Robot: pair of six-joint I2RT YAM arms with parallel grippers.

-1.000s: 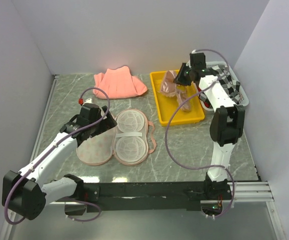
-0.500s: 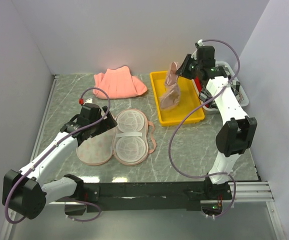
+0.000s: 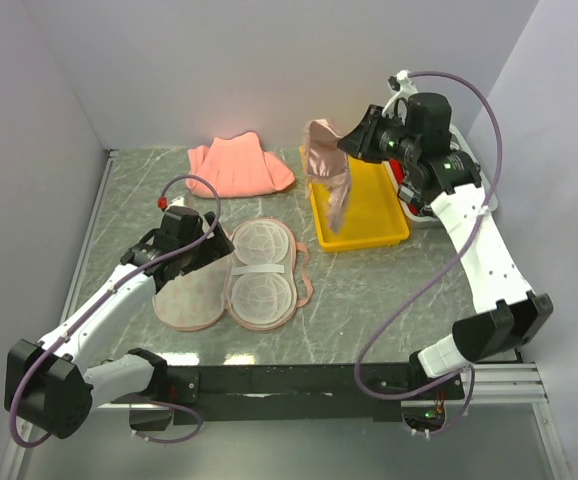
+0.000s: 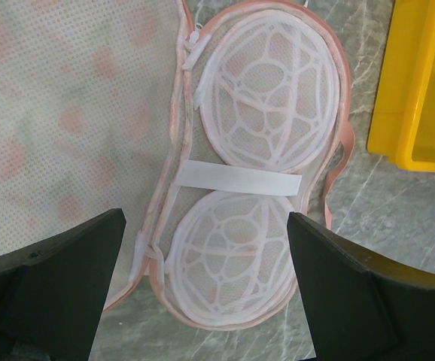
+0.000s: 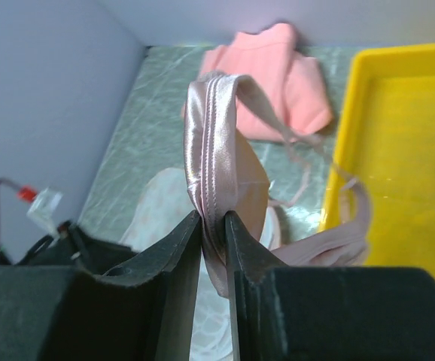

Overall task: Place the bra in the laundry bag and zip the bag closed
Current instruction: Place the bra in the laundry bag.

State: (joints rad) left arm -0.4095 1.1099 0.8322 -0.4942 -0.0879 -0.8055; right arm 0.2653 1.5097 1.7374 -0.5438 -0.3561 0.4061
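The laundry bag (image 3: 262, 272) lies open on the table, its two white mesh cup frames facing up; it also shows in the left wrist view (image 4: 255, 150). Its printed beige flap (image 3: 184, 295) is turned out to the left (image 4: 67, 128). My left gripper (image 3: 187, 240) hovers over the bag's left side, jaws wide open and empty (image 4: 206, 293). My right gripper (image 3: 357, 140) is shut on the shiny pink bra (image 3: 329, 180), which hangs in the air over the yellow tray's left rim. In the right wrist view the jaws (image 5: 214, 218) pinch the bra's satin edge (image 5: 221, 143).
The yellow tray (image 3: 369, 238) stands right of the bag (image 4: 421, 90) (image 5: 406, 150). A salmon-pink folded cloth (image 3: 237, 165) lies at the back (image 5: 278, 83). Walls close in on the left, back and right.
My right gripper has lifted the bra out of the yellow tray and carried it up and to the left. The left arm and the bag have not moved.
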